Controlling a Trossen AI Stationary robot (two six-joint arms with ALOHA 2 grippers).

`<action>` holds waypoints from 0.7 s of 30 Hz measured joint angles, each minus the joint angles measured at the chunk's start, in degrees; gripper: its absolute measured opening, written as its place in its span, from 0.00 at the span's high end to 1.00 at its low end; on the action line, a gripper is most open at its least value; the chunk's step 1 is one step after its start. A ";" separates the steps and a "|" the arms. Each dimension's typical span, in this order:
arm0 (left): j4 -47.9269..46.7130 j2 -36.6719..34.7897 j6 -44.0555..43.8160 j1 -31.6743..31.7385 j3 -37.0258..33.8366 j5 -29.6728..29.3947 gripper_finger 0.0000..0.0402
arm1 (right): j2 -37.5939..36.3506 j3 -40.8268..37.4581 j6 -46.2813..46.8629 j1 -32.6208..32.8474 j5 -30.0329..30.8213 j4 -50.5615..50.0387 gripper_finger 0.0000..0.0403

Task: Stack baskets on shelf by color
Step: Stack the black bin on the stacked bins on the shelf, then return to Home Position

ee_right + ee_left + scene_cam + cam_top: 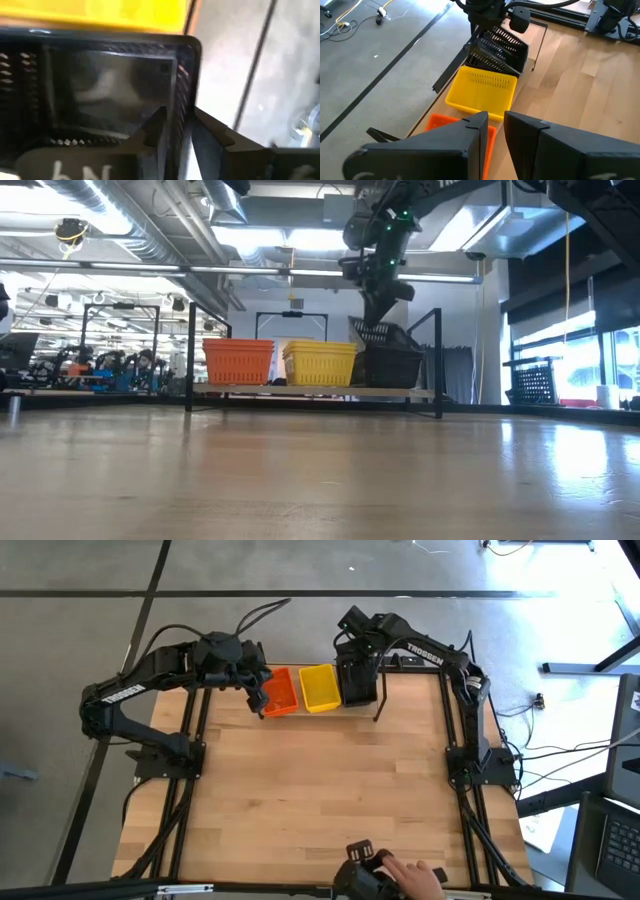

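The shelf [385,700] stands along the table's far edge. On it, from left to right, are the orange baskets [281,690] [238,362], the yellow baskets [320,687] [320,363] and a black basket [395,368]. How many are nested in each pile does not show. My right gripper [176,131] [380,305] is above the black pile, opening around the wall of a second black basket [496,47] that is tilted over the lower one. My left gripper [495,122] [260,692] hovers over the orange pile's left side, its fingers a narrow gap apart, touching nothing. My right gripper is loosening around a mesh side wall [175,107] of the upper black basket near a corner, one finger inside and one outside. The fingers come from above, pointing down. The basket is tilted, its low end [400,352] resting in the black basket beneath it.
The shelf's black end loops [190,355] [438,360] rise at both ends. At the table's near edge a person's hand [412,875] holds a dark device. Bare wooden tabletop [330,790] stretches between the shelf and the near edge.
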 joint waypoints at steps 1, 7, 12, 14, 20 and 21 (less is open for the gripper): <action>0.00 0.00 0.00 0.00 0.00 0.00 0.86 | 0.00 0.04 0.02 0.03 1.21 0.01 0.80; 0.00 0.00 0.01 0.00 0.00 0.00 0.86 | -0.19 0.13 -0.06 0.77 10.20 0.13 0.79; -0.60 0.00 0.02 0.00 0.00 -0.03 0.86 | -1.54 0.20 2.10 1.56 14.48 0.96 0.79; -1.43 0.00 0.02 0.00 0.00 -0.56 0.86 | -2.77 0.20 4.55 2.21 14.68 0.54 0.79; -6.86 -0.06 0.46 0.00 0.00 -3.62 0.86 | -9.40 0.22 11.49 6.11 16.27 -0.82 0.81; -7.77 -0.09 0.44 0.00 0.00 -4.00 0.86 | -10.74 0.24 13.24 6.69 15.96 -1.00 0.81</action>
